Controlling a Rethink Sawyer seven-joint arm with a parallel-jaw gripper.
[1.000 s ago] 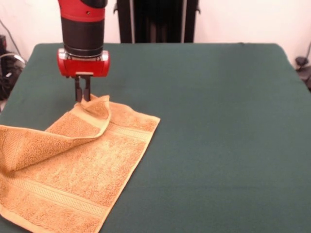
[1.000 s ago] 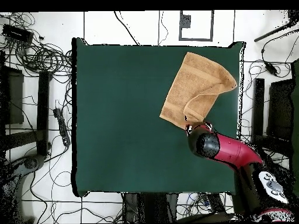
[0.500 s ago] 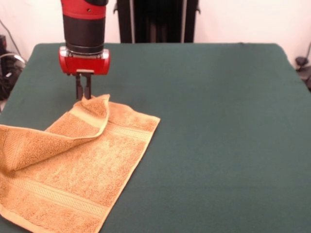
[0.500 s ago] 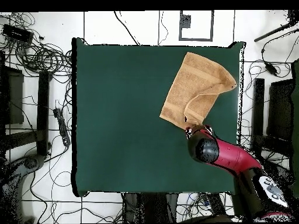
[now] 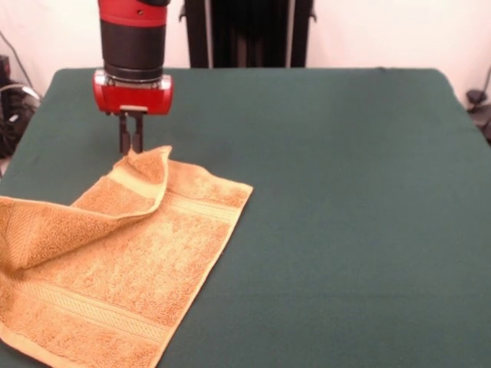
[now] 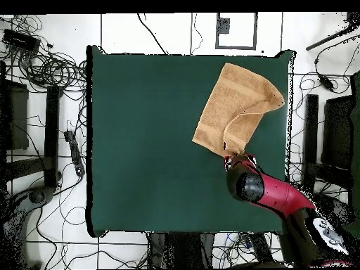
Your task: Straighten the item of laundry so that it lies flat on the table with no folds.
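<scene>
You saw the golden-orange terry towel [image 5: 115,261] lying near one corner of the dark green cloth-covered desk [image 5: 345,215], most of it flat, with one edge folded over onto itself in a raised ridge. The tool [image 5: 129,143] of the red and black arm [image 5: 132,46] stood upright just above the towel's folded corner, its two dark fingers [image 5: 123,138] pressed close together. They pinched the cloth.
</scene>
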